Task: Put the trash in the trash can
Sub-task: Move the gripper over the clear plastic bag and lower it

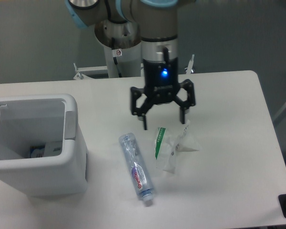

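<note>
table [229,95]: white, plain
gripper [163,121]: jaws spread wide, holding nothing
wrapper [171,145]: just under it
bottle [137,168]: below-left, apart

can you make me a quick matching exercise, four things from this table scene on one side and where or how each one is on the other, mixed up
Things:
1. bottle
2. wrapper
3. trash can
4. gripper

Place or state:
A. open, above the wrapper
B. at the table's left side, something already inside
C. lying flat between trash can and wrapper
D. crumpled, with a green strip

Pairs: 1-C, 2-D, 3-B, 4-A
</note>
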Robot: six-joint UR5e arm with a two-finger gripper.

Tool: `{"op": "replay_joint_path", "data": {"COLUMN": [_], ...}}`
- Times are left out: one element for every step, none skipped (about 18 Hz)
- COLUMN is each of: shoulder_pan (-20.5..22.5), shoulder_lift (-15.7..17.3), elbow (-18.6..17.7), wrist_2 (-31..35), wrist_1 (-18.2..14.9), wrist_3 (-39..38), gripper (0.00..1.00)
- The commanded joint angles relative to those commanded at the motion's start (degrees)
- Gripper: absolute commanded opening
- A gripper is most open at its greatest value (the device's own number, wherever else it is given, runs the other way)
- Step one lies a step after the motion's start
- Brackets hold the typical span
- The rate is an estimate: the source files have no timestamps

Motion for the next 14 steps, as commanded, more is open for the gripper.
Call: {"op": "replay_joint_path", "data": {"shoulder_pan": [0.3,0.5,0.9,1.0,1.1,1.1,1.2,1.9,2.4,2.3,2.3,2.2,2.1,2.1], "shoulder_lift": [-0.7,-1.3,-2.0,-2.4,-3.2,-3.8,-4.8,-5.5,-6.0,-7.4,-8.4,-9.2,-9.6,-9.8], "elbow": [-0.1,-0.1,-0.1,-0.2,-0.3,-0.4,-0.4,-0.4,-0.5,-1.0,-1.9,-2.6,-2.9,-3.1], "wrist_2": [0.2,0.6,1.1,1.8,2.5,3.9,4.0,4.0,3.8,3.7,3.9,4.1,4.2,4.2], "wrist_1": [0.0,0.0,0.0,0.0,0.2,0.3,1.0,2.5,3.1,3.1,3.3,3.3,3.5,3.3], "wrist_3": [1.0,2.2,3.3,4.0,4.1,3.6,3.8,3.6,3.6,3.6,3.5,3.7,3.9,3.7], "gripper": [1.00,1.00,1.00,1.00,1.00,1.00,1.00,1.00,1.00,1.00,1.00,1.00,1.00,1.00]}}
